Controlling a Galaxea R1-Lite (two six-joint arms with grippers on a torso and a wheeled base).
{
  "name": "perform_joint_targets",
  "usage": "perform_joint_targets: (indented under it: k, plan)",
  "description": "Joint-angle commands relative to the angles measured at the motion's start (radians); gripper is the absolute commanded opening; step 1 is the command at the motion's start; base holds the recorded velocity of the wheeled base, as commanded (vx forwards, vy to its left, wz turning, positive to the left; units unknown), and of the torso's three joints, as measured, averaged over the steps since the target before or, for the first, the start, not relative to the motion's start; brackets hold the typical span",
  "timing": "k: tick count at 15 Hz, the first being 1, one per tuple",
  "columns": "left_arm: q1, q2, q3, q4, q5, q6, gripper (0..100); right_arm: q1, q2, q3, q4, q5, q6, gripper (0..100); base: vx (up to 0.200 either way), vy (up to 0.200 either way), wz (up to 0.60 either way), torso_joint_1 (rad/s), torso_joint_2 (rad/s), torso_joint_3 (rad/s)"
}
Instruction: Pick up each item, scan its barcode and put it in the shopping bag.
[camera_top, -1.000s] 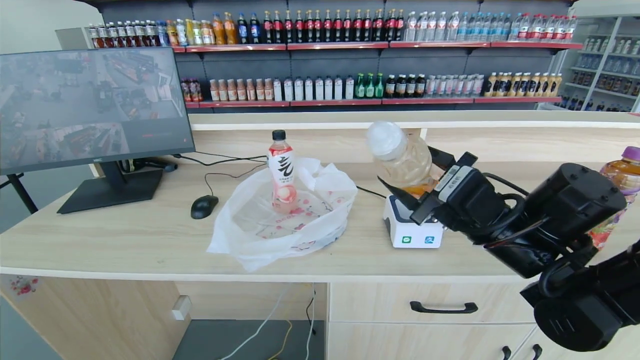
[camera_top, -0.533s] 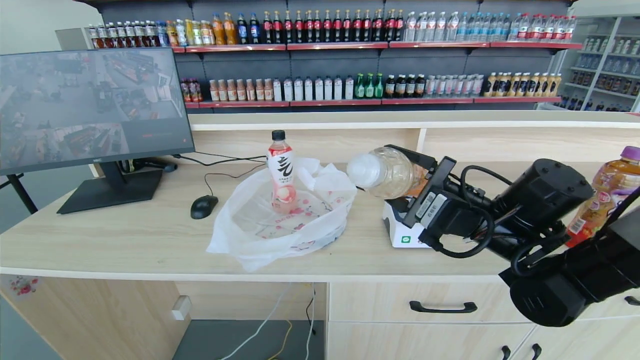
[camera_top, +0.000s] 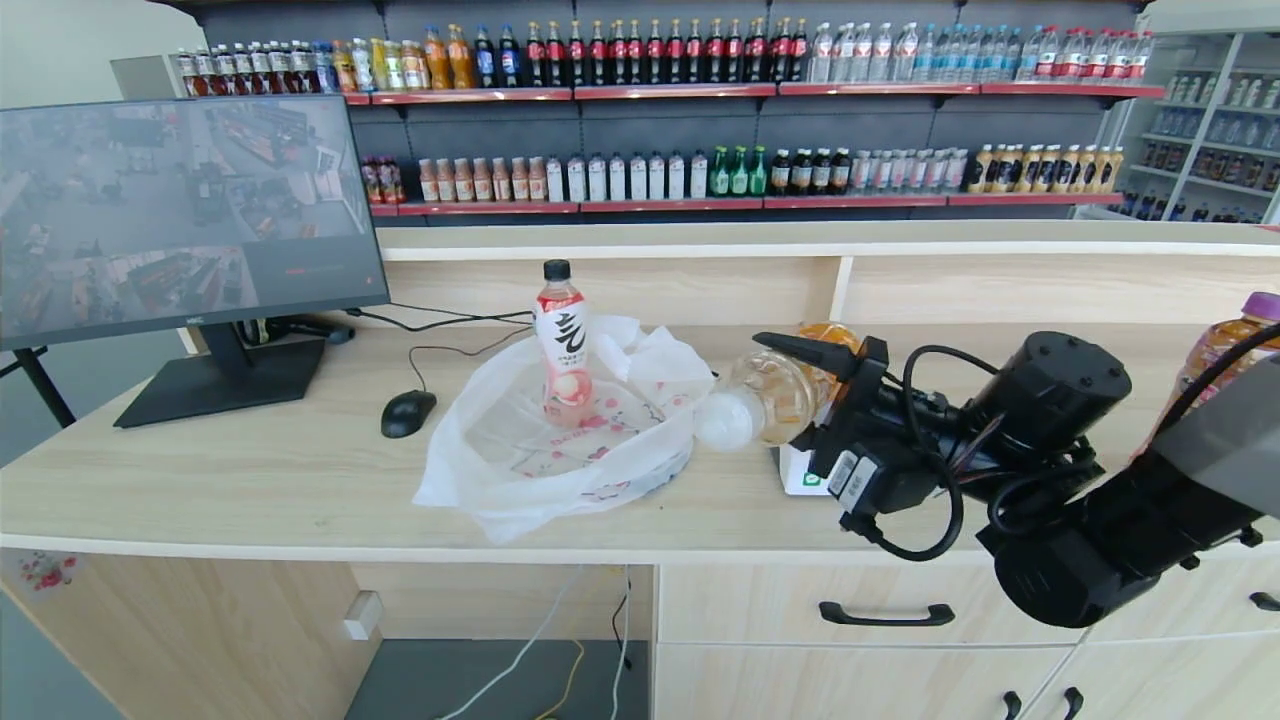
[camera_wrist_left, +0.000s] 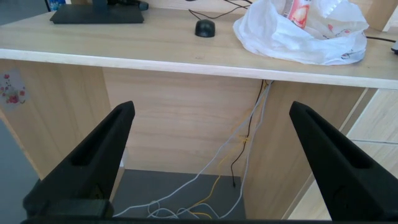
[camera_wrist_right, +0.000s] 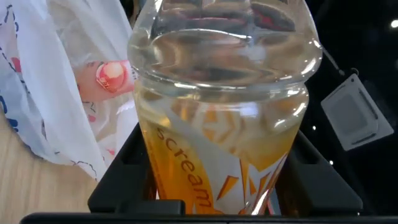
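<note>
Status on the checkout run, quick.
Left gripper open, low in front of the counter. Right gripper shut on orange drink bottle, tipped cap-first beside the bag. Pink bottle stands in bag, near the drop path.

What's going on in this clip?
The right gripper holds a bottle of orange drink on its side above the counter, cap end pointing at the shopping bag, next to the white scanner. A pink bottle already stands in the bag, and another bottle waits at the counter's right end. The left gripper hangs low in front of the counter, jaws open and empty.
</note>
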Motion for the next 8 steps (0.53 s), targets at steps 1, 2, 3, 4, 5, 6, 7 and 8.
perform_joint_targets:
  k: [1, 2, 3, 4, 5, 6, 7, 8]
  plan:
    - [0.000, 0.000, 0.000, 0.000, 0.000, 0.000, 100, 0.013, 0.053, 0.009, -0.002, 0.003, -0.029, 0, 0.000, 0.000, 0.00, 0.000, 0.00, 0.000]
    - [0.000, 0.000, 0.000, 0.000, 0.000, 0.000, 100, 0.019, 0.059, 0.009, -0.002, 0.003, -0.034, 0, 0.000, 0.000, 0.00, 0.000, 0.00, 0.000]
    - [0.000, 0.000, 0.000, 0.000, 0.000, 0.000, 100, 0.021, 0.059, 0.009, -0.002, 0.003, -0.036, 0, 0.000, 0.000, 0.00, 0.000, 0.00, 0.000]
    - [0.002, 0.000, 0.000, 0.000, 0.000, 0.000, 100, 0.021, 0.059, 0.009, -0.002, 0.003, -0.036, 0, 0.000, 0.000, 0.00, 0.000, 0.00, 0.000]
    - [0.000, 0.000, 0.000, 0.000, 0.000, 0.000, 100, 0.021, 0.060, 0.011, -0.002, 0.003, -0.036, 0, 0.000, 0.000, 0.00, 0.000, 0.00, 0.000]
    - [0.000, 0.000, 0.000, 0.000, 0.000, 0.000, 100, 0.021, 0.062, 0.012, -0.002, 0.007, -0.039, 0, 0.000, 0.000, 0.00, 0.000, 0.00, 0.000]
    - [0.000, 0.000, 0.000, 0.000, 0.000, 0.000, 100, 0.021, 0.065, 0.009, -0.002, 0.012, -0.042, 0, 0.000, 0.000, 0.00, 0.000, 0.00, 0.000]
    - [0.000, 0.000, 0.000, 0.000, 0.000, 0.000, 100, 0.021, 0.066, 0.011, -0.002, 0.010, -0.042, 0, 0.000, 0.000, 0.00, 0.000, 0.00, 0.000]
